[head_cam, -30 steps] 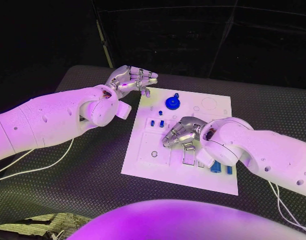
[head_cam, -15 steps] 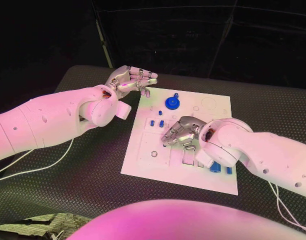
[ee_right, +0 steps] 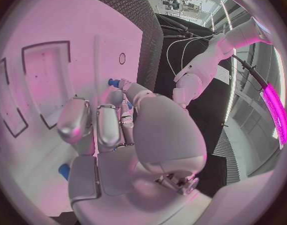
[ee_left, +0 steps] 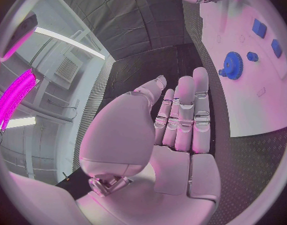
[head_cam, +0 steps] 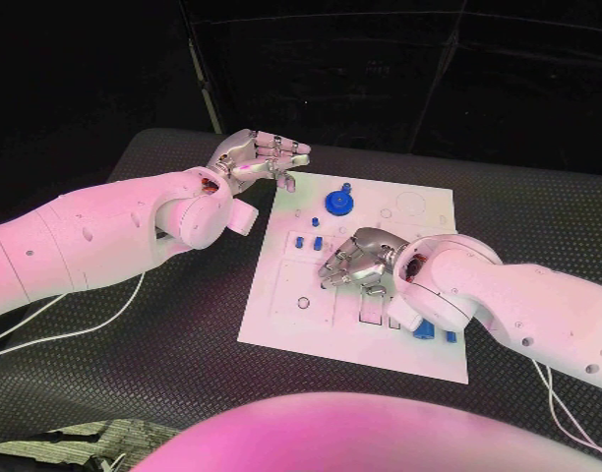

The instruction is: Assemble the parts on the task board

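Observation:
The white task board lies in the middle of the table. A blue gear stands near its far edge, and two small blue pegs sit left of centre. My right hand is over the board's middle with its fingers curled down to the surface. In the right wrist view, a small blue piece shows at the thumb tip of my right hand; I cannot tell whether it is pinched. My left hand hovers off the board's far left corner. Its fingers are stretched out and hold nothing.
More blue parts lie by the board's near right side, close under my right forearm. The black ribbed mat covers the table around the board. White cables trail on the mat at the left.

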Robot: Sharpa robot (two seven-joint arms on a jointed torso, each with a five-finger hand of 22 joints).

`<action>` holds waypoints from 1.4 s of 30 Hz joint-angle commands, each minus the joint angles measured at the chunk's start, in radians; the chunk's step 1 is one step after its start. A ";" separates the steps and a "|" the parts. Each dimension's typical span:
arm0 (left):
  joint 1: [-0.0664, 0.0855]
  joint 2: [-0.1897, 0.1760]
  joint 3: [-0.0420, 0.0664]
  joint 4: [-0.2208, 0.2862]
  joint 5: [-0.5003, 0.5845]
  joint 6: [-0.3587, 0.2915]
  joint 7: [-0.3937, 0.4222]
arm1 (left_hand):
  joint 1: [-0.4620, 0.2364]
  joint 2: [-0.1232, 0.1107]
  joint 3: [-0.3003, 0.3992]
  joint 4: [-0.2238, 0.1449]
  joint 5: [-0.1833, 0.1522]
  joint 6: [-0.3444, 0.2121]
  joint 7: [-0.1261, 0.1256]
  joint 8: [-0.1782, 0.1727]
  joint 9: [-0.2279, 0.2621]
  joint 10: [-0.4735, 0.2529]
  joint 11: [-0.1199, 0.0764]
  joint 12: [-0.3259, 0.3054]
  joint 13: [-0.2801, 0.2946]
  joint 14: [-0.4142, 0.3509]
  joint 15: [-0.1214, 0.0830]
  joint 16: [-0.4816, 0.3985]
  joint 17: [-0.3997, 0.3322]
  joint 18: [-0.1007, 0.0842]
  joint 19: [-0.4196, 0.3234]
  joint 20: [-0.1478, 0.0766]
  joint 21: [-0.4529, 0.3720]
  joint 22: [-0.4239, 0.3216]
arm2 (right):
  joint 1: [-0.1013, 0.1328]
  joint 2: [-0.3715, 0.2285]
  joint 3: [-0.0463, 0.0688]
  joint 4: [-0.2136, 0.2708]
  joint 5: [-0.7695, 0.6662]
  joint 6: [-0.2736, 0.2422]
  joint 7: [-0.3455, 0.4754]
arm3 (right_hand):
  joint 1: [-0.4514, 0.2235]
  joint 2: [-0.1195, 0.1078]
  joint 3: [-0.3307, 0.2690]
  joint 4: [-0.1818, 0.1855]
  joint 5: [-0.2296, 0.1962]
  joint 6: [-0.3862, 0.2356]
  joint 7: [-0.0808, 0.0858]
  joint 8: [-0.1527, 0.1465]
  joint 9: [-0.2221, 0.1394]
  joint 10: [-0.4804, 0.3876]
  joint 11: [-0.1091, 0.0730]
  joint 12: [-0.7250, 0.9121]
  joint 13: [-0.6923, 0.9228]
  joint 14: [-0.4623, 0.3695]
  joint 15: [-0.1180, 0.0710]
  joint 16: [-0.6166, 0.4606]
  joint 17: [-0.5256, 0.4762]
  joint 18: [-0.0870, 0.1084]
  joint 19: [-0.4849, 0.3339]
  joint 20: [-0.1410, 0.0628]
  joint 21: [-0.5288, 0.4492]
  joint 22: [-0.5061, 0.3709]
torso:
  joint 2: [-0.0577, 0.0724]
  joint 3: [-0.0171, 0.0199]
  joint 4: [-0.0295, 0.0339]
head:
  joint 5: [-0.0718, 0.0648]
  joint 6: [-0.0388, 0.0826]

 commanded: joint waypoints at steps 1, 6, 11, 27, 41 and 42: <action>0.002 0.001 0.001 0.000 0.003 0.011 0.002 | 0.001 0.008 -0.005 -0.002 0.000 -0.006 0.003 -0.004 0.000 -0.006 -0.003 0.007 0.001 -0.005 0.002 -0.004 -0.002 0.020 0.000 0.005 -0.006 -0.001 | 0.001 -0.006 0.000 0.011 0.039 -0.036 0.063 | -0.013 0.000 -0.011 0.002 0.004 -0.012 0.001 -0.003 -0.001 0.025 0.001 0.045 0.050 0.031 -0.008 0.007 0.004 0.007 0.003 -0.006 0.007 0.003 | -0.001 -0.0003 0.0002 | 0.000 0.000; 0.002 0.002 0.001 -0.001 0.003 0.012 0.002 | 0.001 0.008 -0.005 -0.002 0.000 -0.006 0.003 -0.004 0.000 -0.006 -0.003 0.007 0.001 -0.005 0.002 -0.004 -0.002 0.020 0.000 0.005 -0.006 -0.001 | 0.001 -0.020 0.001 0.028 0.121 -0.070 0.147 | -0.019 -0.001 -0.020 0.008 0.000 -0.017 0.003 -0.003 -0.001 0.047 0.001 0.083 0.091 0.032 -0.007 0.011 0.011 0.006 0.005 -0.006 0.011 0.010 | 0.000 0.0005 0.0001 | -0.001 0.000; 0.002 0.004 0.001 -0.004 0.003 0.013 0.001 | 0.001 0.008 -0.005 -0.002 0.000 -0.006 0.003 -0.004 0.000 -0.006 -0.003 0.007 0.001 -0.005 0.002 -0.004 -0.002 0.020 0.000 0.005 -0.006 -0.001 | 0.001 -0.036 0.001 0.046 0.226 -0.098 0.238 | -0.020 0.004 -0.022 0.012 0.001 -0.017 0.003 -0.002 0.000 0.049 0.002 0.093 0.101 0.032 -0.006 0.012 0.011 0.005 0.005 -0.005 0.012 0.013 | -0.001 0.0003 0.0000 | -0.003 0.000; 0.000 0.003 0.000 -0.009 0.003 0.018 0.000 | 0.000 0.010 -0.006 -0.001 0.000 -0.008 0.003 -0.003 0.001 -0.009 -0.002 0.009 0.002 -0.006 0.002 -0.004 -0.002 0.020 0.000 0.006 -0.007 -0.003 | 0.066 -0.199 0.004 0.161 0.282 -0.093 0.425 | -0.006 0.009 -0.008 0.010 0.003 -0.001 0.020 0.010 0.002 -0.087 0.032 -0.089 -0.118 0.033 0.018 0.021 0.029 0.002 0.006 0.013 0.023 0.030 | -0.002 0.0006 -0.0026 | -0.023 0.000; -0.006 -0.001 -0.001 -0.016 0.003 0.021 0.007 | -0.001 0.011 -0.007 0.000 0.000 -0.007 0.003 -0.002 0.001 -0.009 -0.002 0.011 0.002 -0.006 0.002 -0.005 -0.003 0.020 0.000 0.006 -0.008 -0.004 | 0.146 -0.386 0.004 0.142 -0.060 -0.092 0.566 | -0.013 -0.060 0.028 0.013 0.015 0.020 0.056 -0.014 -0.001 -0.009 0.087 -0.667 -0.547 0.000 0.061 -0.048 -0.088 0.014 -0.040 0.064 -0.013 -0.030 | -0.002 0.0019 -0.0035 | -0.103 0.000; -0.006 -0.001 -0.001 -0.016 0.003 0.021 0.008 | -0.001 0.011 -0.007 0.000 0.000 -0.007 0.003 -0.002 0.001 -0.009 -0.002 0.011 0.002 -0.006 0.002 -0.005 -0.003 0.020 0.000 0.006 -0.008 -0.004 | 0.148 -0.393 0.004 0.134 -0.096 -0.092 0.562 | -0.016 -0.069 0.020 0.014 0.017 0.017 0.057 -0.018 -0.001 -0.013 0.088 -0.681 -0.557 -0.002 0.064 -0.054 -0.098 0.016 -0.045 0.065 -0.019 -0.039 | -0.001 0.0021 -0.0029 | -0.106 0.003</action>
